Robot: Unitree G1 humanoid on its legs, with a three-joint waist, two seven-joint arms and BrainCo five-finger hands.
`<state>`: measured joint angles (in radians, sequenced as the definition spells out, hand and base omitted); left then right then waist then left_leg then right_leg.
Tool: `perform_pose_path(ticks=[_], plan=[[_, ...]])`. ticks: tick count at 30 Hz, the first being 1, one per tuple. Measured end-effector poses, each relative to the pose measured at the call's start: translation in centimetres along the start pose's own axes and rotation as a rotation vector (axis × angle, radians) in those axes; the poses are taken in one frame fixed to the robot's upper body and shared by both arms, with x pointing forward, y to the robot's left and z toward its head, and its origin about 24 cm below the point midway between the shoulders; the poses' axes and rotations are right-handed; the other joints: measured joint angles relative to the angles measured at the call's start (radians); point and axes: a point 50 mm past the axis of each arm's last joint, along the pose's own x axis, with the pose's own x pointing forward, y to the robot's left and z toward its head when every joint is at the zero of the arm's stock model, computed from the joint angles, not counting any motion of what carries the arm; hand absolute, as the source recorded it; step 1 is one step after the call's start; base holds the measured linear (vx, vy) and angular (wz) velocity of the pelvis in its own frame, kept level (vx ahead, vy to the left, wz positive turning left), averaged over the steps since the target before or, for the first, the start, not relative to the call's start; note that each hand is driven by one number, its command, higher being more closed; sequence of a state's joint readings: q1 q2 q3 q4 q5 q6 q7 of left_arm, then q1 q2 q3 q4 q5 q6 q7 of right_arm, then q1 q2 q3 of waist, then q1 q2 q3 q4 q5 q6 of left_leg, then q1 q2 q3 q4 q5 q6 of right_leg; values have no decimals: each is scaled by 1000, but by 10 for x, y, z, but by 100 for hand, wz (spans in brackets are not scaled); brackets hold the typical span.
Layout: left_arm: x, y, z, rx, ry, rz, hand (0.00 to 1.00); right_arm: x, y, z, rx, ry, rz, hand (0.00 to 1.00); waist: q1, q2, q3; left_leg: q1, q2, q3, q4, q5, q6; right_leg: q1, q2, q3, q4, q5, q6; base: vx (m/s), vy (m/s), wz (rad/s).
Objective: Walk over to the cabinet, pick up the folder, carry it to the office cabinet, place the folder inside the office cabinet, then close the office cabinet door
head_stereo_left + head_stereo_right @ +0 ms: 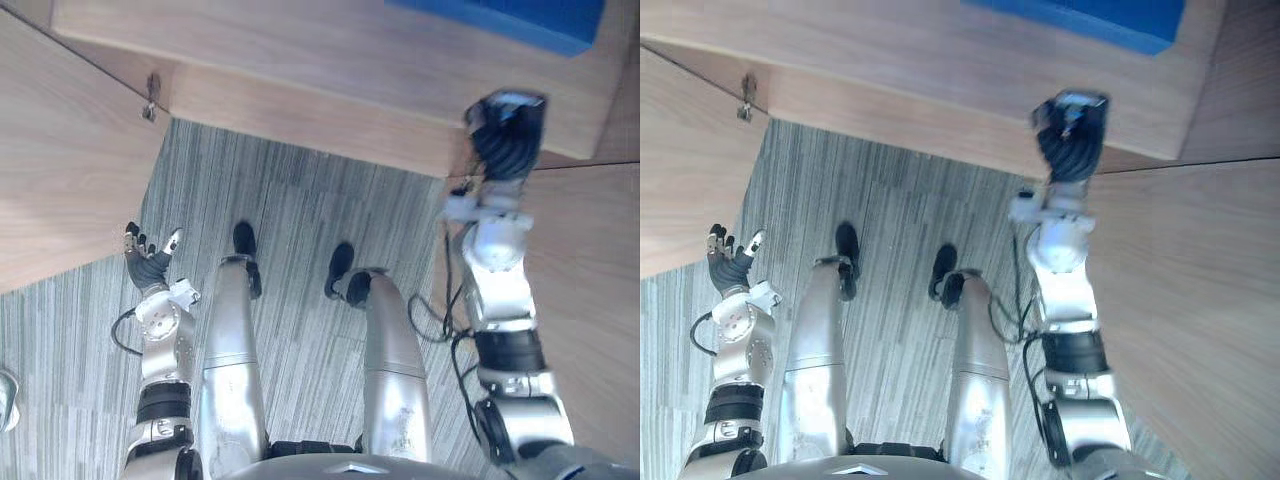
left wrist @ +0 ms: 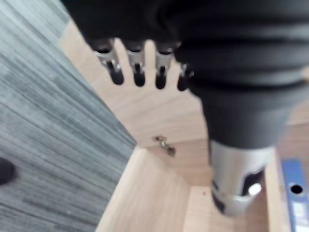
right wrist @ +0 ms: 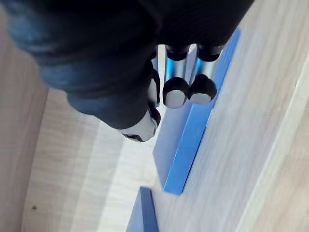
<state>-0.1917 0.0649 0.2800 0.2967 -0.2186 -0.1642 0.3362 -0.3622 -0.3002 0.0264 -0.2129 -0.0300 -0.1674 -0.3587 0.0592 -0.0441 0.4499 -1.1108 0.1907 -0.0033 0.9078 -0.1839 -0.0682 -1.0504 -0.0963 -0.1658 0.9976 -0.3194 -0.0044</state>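
The blue folder (image 1: 510,20) lies on the wooden shelf (image 1: 300,50) of the office cabinet in front of me. My right hand (image 1: 505,135) is raised at the shelf's front edge, a little short of the folder. In the right wrist view its fingers (image 3: 176,92) hang relaxed just before the folder's blue edge (image 3: 190,130), holding nothing. My left hand (image 1: 148,262) hangs low beside the open cabinet door (image 1: 60,150), fingers (image 2: 137,72) straight and empty.
The open door stands out to my left, with a metal hinge (image 1: 150,100) at its inner corner. A second wooden panel (image 1: 590,300) runs along my right arm. Grey striped carpet (image 1: 300,230) lies between them. Another blue edge (image 3: 142,212) shows beside the folder.
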Motion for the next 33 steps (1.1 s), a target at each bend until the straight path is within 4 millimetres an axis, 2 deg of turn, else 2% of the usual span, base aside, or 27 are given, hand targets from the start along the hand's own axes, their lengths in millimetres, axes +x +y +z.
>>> perform_pose_path(ticks=[2,5,6,12,17,19,23,27,32,33], plan=[[-3,1,-7,17,28,-13,0,-21,9,-5,9,42,65,100,-6,-19,-23,53,5,11,-23,-7,0,53,2,-2,-32,0,1,33,13,-12],[-13,6,-28,81,108,-26,0,-53,20,-14,19,120,160,100,-11,-43,-66,165,16,29,-68,-17,8,169,13,-4,-107,8,11,83,25,-11],[-18,10,-37,110,144,-37,0,-68,24,-18,26,165,193,100,-14,-46,-91,206,18,34,-87,-19,8,216,15,-6,-140,13,12,149,55,-5],[-46,22,-70,195,280,-68,0,-125,41,-32,53,366,326,100,-21,-52,-170,442,9,80,-195,-39,20,460,14,-4,-294,33,30,173,70,-2],[-69,31,-98,287,407,-121,0,-169,43,-66,-14,599,378,100,-27,-59,-228,596,0,117,-297,-33,19,597,16,17,-399,56,42,96,31,-8],[-85,37,-115,342,489,-157,0,-202,40,-88,-47,772,397,100,-36,-50,-271,667,-5,139,-374,-15,19,664,26,25,-491,92,47,102,22,-18],[-98,42,-131,389,575,-188,0,-246,31,-119,-106,1039,384,100,-52,-37,-301,772,-9,175,-513,43,16,768,49,53,-686,191,55,65,35,-24],[-107,50,-138,423,624,-188,0,-279,13,-134,-158,1222,339,100,-65,-22,-316,886,-29,224,-640,90,21,879,52,88,-851,279,66,53,31,-27],[-126,66,-149,439,705,-184,0,-316,-14,-141,-189,1430,234,100,-72,-1,-360,980,-65,248,-755,140,26,946,38,104,-928,319,72,-4,25,-9],[-132,71,-152,445,735,-181,0,-323,-19,-142,-189,1472,206,0,-72,1,-364,999,-72,248,-781,151,27,953,35,104,-936,322,74,-55,17,1]])
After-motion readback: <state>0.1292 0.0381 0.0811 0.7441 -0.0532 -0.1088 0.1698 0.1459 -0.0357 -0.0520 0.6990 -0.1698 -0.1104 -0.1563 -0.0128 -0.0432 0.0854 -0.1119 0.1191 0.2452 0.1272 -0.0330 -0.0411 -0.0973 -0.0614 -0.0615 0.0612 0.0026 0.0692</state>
